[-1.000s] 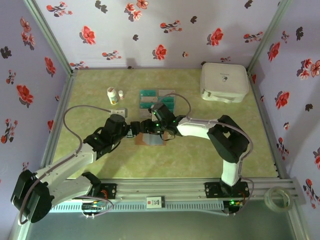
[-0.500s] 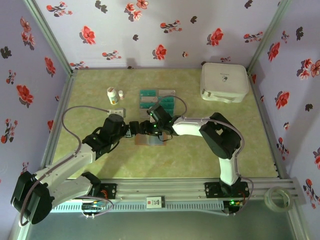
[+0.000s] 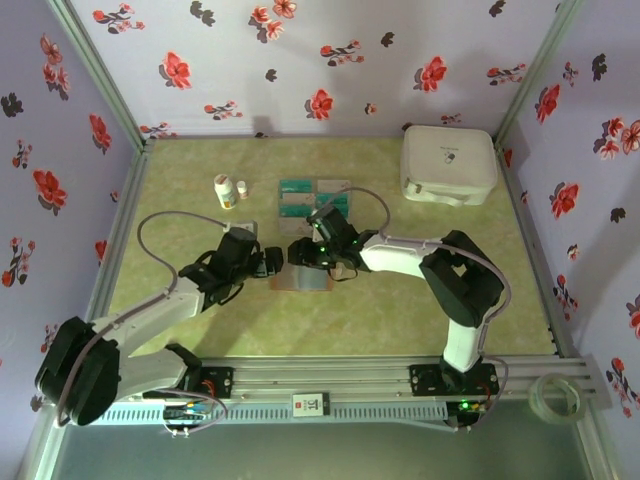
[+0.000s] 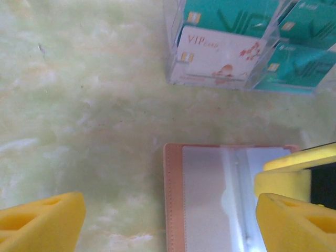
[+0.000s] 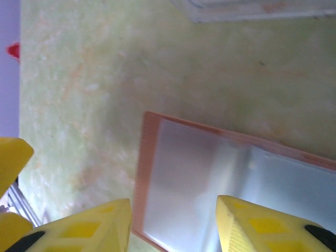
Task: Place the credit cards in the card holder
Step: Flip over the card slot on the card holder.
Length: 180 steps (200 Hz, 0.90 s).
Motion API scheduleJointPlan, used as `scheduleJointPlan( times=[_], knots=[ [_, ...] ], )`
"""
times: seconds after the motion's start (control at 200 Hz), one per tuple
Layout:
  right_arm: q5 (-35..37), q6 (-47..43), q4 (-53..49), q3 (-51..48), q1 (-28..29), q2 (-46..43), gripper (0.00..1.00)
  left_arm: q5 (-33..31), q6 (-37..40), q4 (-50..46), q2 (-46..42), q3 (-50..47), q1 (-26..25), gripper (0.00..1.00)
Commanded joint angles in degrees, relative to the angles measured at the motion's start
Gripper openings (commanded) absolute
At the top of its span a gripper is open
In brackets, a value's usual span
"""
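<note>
The card holder [image 3: 303, 280] lies open on the green table, a reddish-brown cover with clear sleeves [image 4: 210, 199] facing up. The credit cards [image 3: 313, 198] sit behind it in a clear tray; a white VIP card [image 4: 218, 52] lies among teal ones [image 4: 231, 16]. My left gripper [image 4: 168, 215] is open, with its fingers wide over the holder's left edge and nothing between them. My right gripper [image 5: 173, 220] hovers open over a corner of the holder [image 5: 178, 178], holding nothing. One of its yellow fingers [image 4: 286, 176] pokes into the left wrist view.
A large white rounded case [image 3: 448, 165] stands at the back right. Two small white bottles [image 3: 223, 190] stand left of the card tray, with a pale flat square [image 3: 238, 222] near them. Flowered walls close in the table on three sides.
My left gripper has opened wider and come down toward the holder. The right gripper shifted slightly over the holder and narrowed a little.
</note>
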Motion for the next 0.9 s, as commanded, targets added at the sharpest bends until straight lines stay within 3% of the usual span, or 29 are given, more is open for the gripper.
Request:
scheduleJointPlan(
  times=[0.0,0.445,0.895],
  knots=[
    [0.6,-0.4,1.1,-1.6,-0.4,-0.3,0.44,1.3,0.4,1.1,2.4,0.2,0.7,0.86],
    [0.8,0.3,3.8,-6.6,-1.9,-0.9,0.41,3.7,1.8,4.4,12.8,0.0,1.0,0.88],
    [0.8,0.8,4.2,-8.1,-2.0,-1.5,0.42,2.9,1.2,5.7,15.2,-3.6,1.1,0.90]
  ],
)
